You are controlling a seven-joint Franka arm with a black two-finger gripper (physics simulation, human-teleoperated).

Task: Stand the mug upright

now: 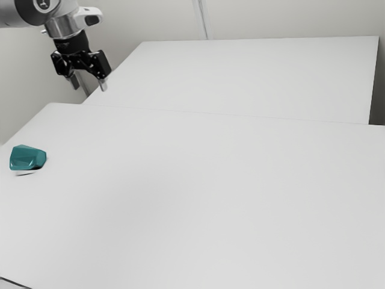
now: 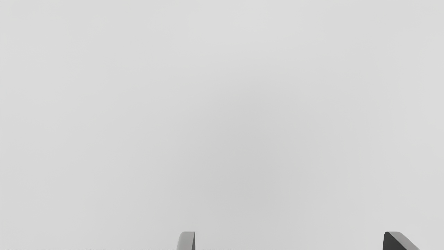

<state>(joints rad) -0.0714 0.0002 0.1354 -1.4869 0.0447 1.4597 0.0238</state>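
Resting on tbl (image 1: 198,198): mug (image 1: 27,158), glossy teal w/ facets; end effector (image 1: 89,85) wide open, empty.

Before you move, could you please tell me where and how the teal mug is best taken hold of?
I'd bring the open tool down from above and grip the teal mug around mid-body, closing across its two long sides: it seems to lie on its side, longer than tall. I can't make out a handle.
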